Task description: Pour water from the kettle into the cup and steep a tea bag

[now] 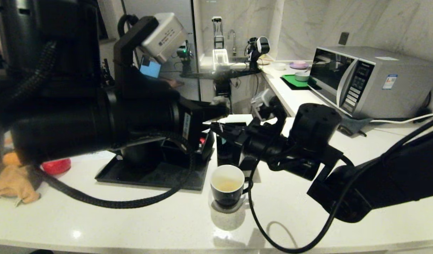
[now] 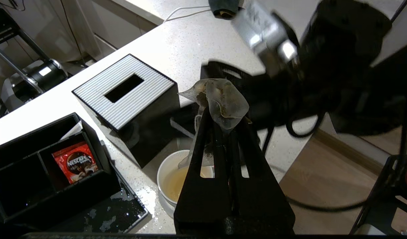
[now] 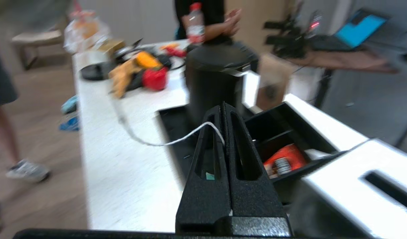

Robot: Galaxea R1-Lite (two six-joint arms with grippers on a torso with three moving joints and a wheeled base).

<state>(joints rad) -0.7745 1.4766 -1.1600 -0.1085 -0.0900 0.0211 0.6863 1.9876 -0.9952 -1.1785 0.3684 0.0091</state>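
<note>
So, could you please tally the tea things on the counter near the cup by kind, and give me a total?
Kettle: 1
Cup: 1
Tea bag: 1, held above the cup
Red Nescafe packet: 1
Black box with slotted white top: 1
Black compartment organiser: 1
Total: 6

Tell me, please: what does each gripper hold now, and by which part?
The left gripper pinches the tea bag by its mesh pouch, above the cup. The right gripper is shut on the tea bag's string.
</note>
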